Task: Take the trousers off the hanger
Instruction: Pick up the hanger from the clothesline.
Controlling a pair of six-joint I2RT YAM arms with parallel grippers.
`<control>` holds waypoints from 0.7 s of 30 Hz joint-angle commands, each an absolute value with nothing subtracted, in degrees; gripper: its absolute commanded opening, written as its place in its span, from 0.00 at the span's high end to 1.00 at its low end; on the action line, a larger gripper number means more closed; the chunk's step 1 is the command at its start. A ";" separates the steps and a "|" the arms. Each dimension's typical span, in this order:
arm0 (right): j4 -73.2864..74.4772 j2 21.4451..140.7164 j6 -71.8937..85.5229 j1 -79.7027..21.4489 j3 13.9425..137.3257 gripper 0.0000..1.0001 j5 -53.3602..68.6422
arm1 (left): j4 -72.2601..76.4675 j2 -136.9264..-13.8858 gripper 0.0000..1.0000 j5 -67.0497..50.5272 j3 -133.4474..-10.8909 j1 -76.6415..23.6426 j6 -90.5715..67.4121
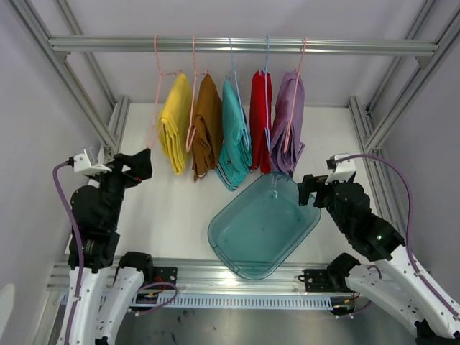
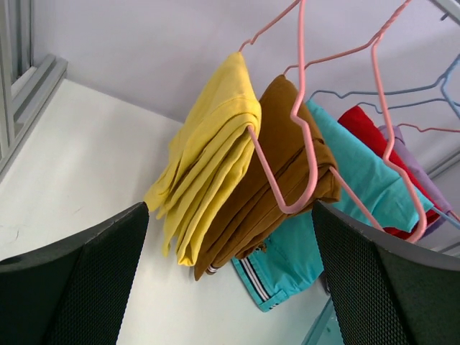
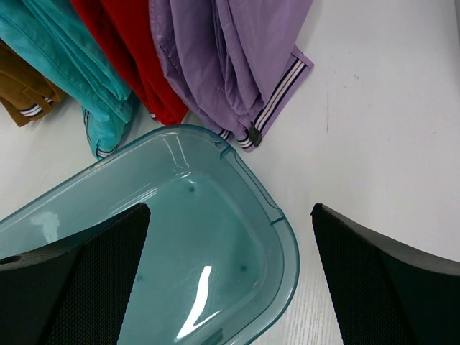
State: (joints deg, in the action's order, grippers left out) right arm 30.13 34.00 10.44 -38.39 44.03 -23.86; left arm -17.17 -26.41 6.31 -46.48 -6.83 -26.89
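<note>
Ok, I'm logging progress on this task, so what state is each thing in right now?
hangers, all five hooked on the rail
yellow trousers, folded over its hanger
brown trousers, folded over its hanger
teal trousers, folded over its hanger
red trousers, folded over its hanger
lilac trousers, folded over its hanger
tub, upright on the table, empty
left tool, open, holding nothing
right tool, open, holding nothing

Left gripper (image 2: 230, 208) tilts upward and right gripper (image 3: 230, 208) downward (both gaping wide).
</note>
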 commanded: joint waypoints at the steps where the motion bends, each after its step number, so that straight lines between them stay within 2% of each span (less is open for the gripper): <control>1: 29.53 32.96 9.76 -38.23 45.09 0.01 -22.77 | -14.15 -26.54 0.01 4.59 -49.64 -6.33 -24.79; 7: 29.18 30.68 9.84 -38.23 44.82 0.01 -21.62 | -15.20 -35.05 0.01 0.45 -58.07 -6.33 -22.24; 14: 29.00 29.01 9.93 -38.32 44.74 0.01 -20.83 | -20.99 -50.69 0.01 -4.12 -74.75 -6.33 -20.04; 21: 28.65 27.33 9.84 -38.32 44.47 0.01 -19.87 | -27.94 -65.89 0.01 -8.70 -84.36 -6.24 -18.63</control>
State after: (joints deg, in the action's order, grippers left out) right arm 30.11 27.97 10.44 -38.39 44.03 -21.04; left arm -23.33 -62.35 -4.97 -80.77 -6.72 -20.29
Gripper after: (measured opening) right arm 0.993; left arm 0.994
